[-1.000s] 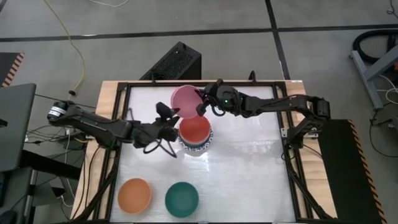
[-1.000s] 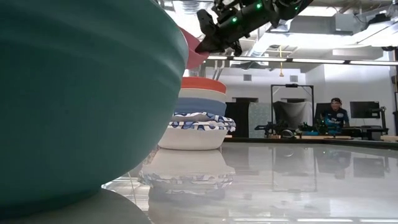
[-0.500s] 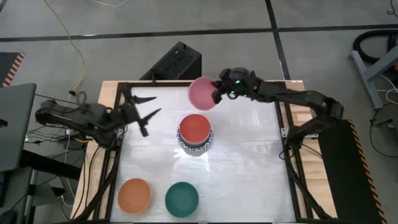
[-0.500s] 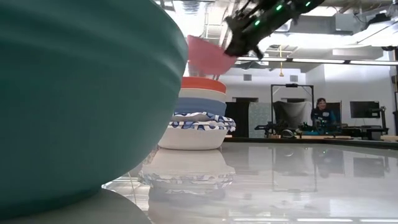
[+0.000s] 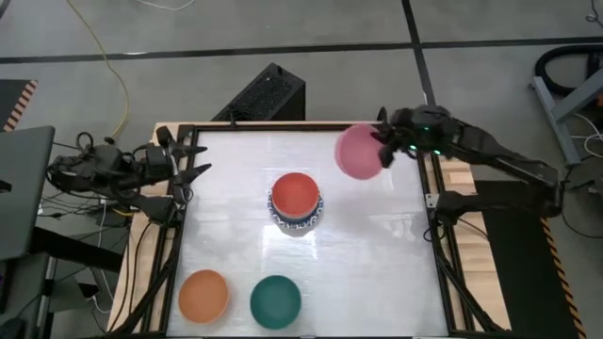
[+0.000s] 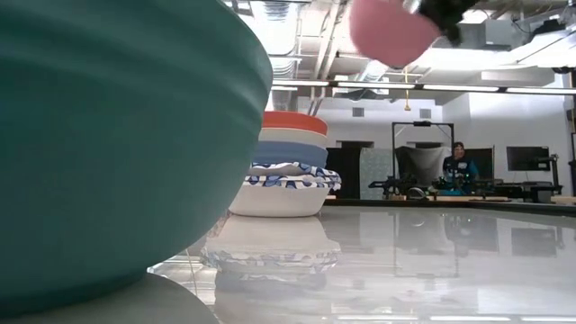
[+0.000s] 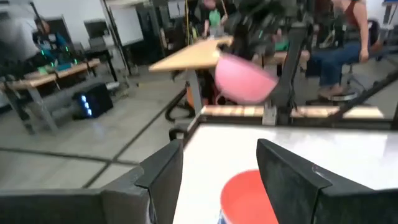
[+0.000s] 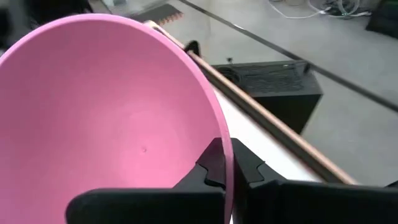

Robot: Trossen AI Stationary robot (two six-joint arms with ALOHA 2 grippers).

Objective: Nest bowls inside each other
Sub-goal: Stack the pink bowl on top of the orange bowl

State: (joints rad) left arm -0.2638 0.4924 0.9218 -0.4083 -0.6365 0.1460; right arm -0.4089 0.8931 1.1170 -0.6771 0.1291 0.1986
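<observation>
My right gripper (image 5: 384, 147) is shut on a pink bowl (image 5: 358, 151), held high over the table's far right part; the low view shows the pink bowl (image 6: 391, 27) well above the stack. A stack of nested bowls (image 5: 295, 201) with a red one on top (image 6: 294, 121) stands on its base at the table's middle. An orange bowl (image 5: 203, 294) and a dark green bowl (image 5: 275, 299) sit apart near the front edge. My left gripper (image 5: 188, 160) is open at the table's left edge, pointing level toward the stack, with nothing between its fingers (image 7: 158, 180). My right gripper pinches the pink bowl's rim (image 8: 224, 146), one finger inside the bowl and one (image 8: 245, 165) outside its wall. The fingers come from the table's right side, slanting down. The bowl is lifted clear and tilted, its hollow turned toward the gripper.
The dark green bowl (image 6: 117, 144) fills the left of the low view, close to that camera. A black frame (image 5: 435, 202) runs along the table's sides. Bare tabletop (image 5: 377, 264) lies right of the stack. A person (image 6: 459, 162) sits in the room far behind.
My right gripper has carried the pink bowl up and toward the table's right edge, away from the stack. My left gripper has drawn back from beside the stack toward the table's left edge, rising and rolling about its own axis.
</observation>
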